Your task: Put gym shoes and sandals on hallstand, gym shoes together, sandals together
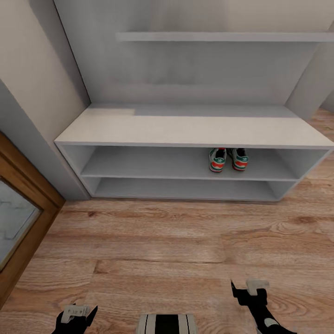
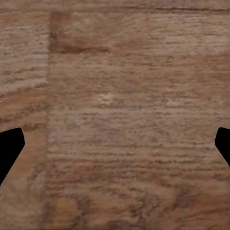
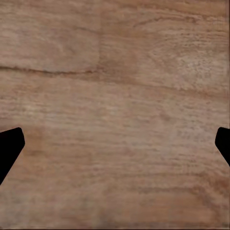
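Observation:
The two gym shoes, cream-white with green stripes and red-orange heels, stand side by side on the upper open shelf of the hallstand, heels toward me, right of the middle. The sandals are out of view. My left gripper hangs low at the near left over the corridor floor, open and holding nothing. My right gripper hangs at the near right, also open and empty, with only wood planks below its fingers. Both grippers are well short of the rack.
A wood-framed door with a glass pane stands at the left, close to the rack's left end. A floating shelf runs above the bench top. My base shows at the bottom middle.

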Controlling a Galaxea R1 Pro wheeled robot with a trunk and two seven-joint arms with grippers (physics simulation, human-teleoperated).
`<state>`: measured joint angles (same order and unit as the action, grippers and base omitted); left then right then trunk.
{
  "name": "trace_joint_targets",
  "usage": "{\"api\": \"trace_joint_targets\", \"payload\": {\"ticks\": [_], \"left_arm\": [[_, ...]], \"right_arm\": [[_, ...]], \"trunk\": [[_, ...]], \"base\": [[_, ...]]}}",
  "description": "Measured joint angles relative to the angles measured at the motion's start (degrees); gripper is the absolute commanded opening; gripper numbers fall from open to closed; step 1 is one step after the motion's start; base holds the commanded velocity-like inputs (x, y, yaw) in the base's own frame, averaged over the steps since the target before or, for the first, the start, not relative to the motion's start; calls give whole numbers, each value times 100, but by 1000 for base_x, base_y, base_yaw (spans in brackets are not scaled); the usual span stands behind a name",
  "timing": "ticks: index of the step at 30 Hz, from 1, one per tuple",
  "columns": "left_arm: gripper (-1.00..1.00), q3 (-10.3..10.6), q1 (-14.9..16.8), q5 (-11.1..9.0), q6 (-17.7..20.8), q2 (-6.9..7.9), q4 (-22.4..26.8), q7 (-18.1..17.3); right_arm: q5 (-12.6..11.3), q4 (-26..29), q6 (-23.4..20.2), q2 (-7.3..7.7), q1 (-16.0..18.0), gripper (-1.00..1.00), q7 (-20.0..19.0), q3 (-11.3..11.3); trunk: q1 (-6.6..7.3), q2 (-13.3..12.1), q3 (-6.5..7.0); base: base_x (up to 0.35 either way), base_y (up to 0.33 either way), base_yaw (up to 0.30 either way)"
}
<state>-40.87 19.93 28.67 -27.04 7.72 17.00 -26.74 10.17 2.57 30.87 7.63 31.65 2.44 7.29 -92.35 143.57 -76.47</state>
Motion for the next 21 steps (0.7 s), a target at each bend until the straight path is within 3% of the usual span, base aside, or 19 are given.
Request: {"api": "trace_joint_targets", "payload": {"ticks": [3,21], "left_arm": [[100,-3,-2,3,-38,2,-177,141],[100,-3,-1,13,-46,2,-248,218]], "right_arm": [[-127,-77,355,-12,-271,100,-7,-10],[-157,-92,433,-33,-338,100,3,-9]], "trunk": [[0,0,0],[0,0,1]], "base": [[0,0,0],[0,0,-34]]}}
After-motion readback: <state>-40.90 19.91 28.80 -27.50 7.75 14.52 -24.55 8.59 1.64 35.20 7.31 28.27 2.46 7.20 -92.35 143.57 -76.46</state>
